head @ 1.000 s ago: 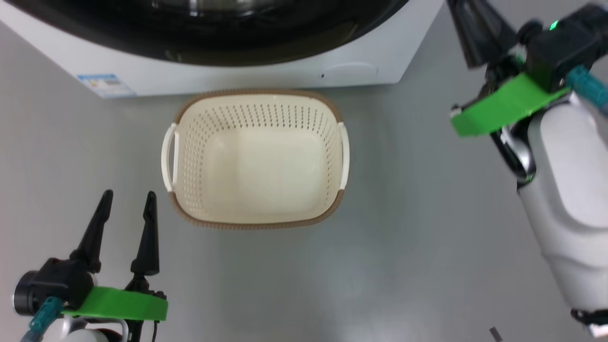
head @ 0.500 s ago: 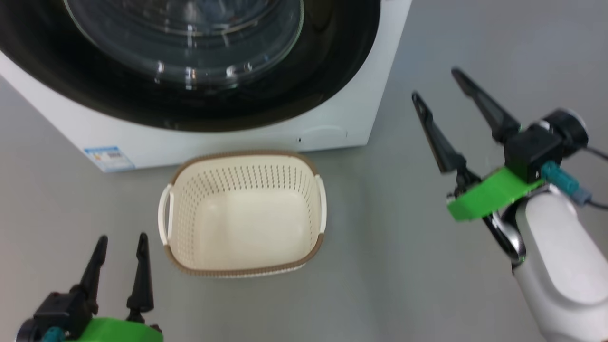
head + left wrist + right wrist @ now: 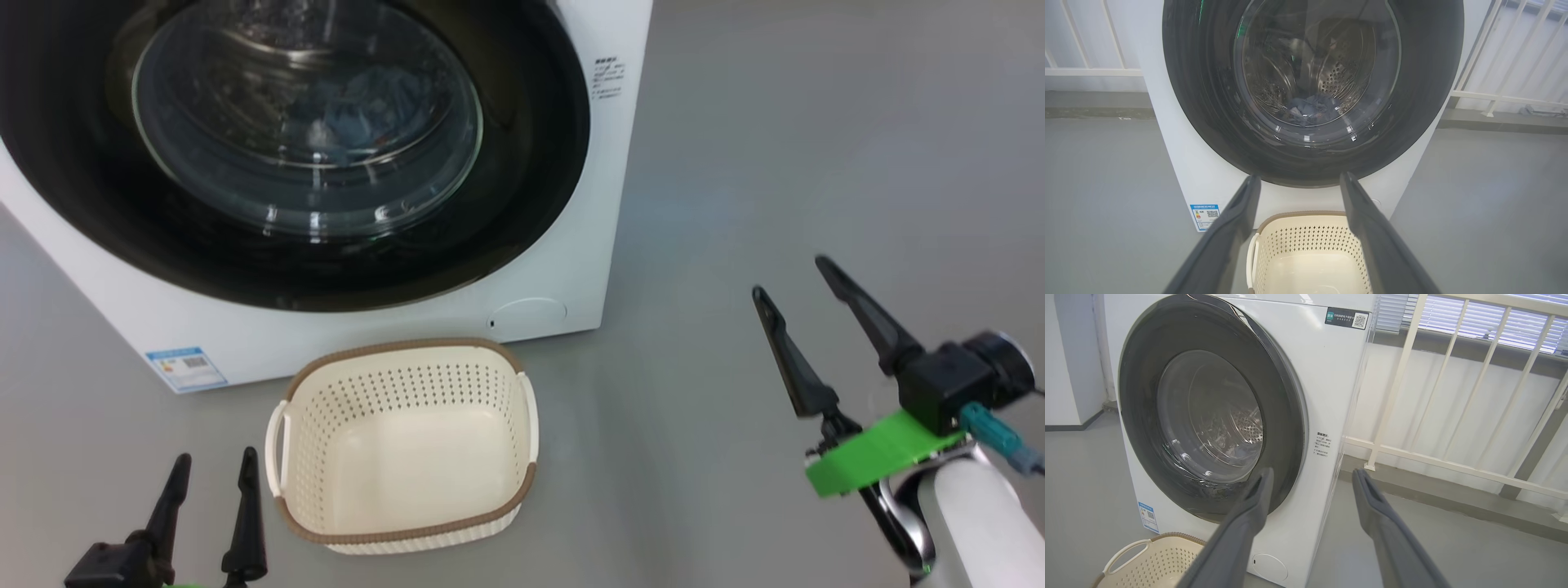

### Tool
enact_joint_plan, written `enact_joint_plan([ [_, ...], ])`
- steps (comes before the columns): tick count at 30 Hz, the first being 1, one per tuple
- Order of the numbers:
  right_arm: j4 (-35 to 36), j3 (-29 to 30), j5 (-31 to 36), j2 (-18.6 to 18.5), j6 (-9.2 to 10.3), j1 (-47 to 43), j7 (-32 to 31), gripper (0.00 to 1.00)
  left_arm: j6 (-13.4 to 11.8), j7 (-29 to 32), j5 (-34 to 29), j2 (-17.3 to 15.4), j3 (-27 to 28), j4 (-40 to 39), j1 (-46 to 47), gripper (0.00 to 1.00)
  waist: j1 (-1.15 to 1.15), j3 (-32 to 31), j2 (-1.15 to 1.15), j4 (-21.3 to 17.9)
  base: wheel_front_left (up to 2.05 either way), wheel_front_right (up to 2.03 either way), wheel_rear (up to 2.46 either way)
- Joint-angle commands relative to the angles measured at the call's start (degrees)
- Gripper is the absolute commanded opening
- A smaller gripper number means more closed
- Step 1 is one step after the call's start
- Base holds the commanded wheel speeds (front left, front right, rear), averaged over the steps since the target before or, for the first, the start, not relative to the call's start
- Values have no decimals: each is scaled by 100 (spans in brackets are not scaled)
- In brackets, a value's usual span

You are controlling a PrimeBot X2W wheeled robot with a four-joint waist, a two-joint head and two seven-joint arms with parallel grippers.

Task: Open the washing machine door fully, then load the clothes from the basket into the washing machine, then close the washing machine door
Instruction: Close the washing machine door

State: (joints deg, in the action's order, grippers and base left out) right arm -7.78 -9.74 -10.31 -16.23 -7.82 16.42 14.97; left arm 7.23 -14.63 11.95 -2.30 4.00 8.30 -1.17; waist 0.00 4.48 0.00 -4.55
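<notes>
L gripper (image 3: 215, 454) near left, fingers spread, holding nothing. Just right: basket (image 3: 406, 349), long axis left-right, close before washing machine (image 3: 571, 269). Door (image 3: 531, 163) shut, facing near; clothes (image 3: 359, 122) behind glass. Open floor (image 3: 694, 367) right; R gripper (image 3: 789, 276) splayed, free.

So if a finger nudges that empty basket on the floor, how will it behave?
The basket looks like thin perforated plastic and holds nothing, so it is probably light. On the smooth grey floor it would likely slide rather than tip, given its wide base.
</notes>
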Motion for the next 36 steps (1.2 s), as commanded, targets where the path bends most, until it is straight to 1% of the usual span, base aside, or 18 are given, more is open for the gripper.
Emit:
enact_joint_plan([
  [1,182,-45,-50,6,33,-101,3,100,-52,-37,46,-59,181,-122,62,100,0,-91,0,-82,0,0,0],
  [9,496,320,-37,195,33,-822,3,100,-128,-37,140,-58,168,-123,-93,100,0,-206,0,-165,0,0,0],
  [19,687,859,20,564,33,-1544,3,100,-165,-37,192,-58,132,-127,-230,100,0,-282,0,-190,0,0,0],
  [27,663,1107,60,702,33,-1758,3,100,-163,-37,192,-58,145,-155,-263,100,0,-258,0,-193,0,0,0],
  [36,551,1364,67,803,33,-1992,3,100,-146,-37,211,-58,76,-135,-188,100,0,-229,0,-98,0,0,0],
])
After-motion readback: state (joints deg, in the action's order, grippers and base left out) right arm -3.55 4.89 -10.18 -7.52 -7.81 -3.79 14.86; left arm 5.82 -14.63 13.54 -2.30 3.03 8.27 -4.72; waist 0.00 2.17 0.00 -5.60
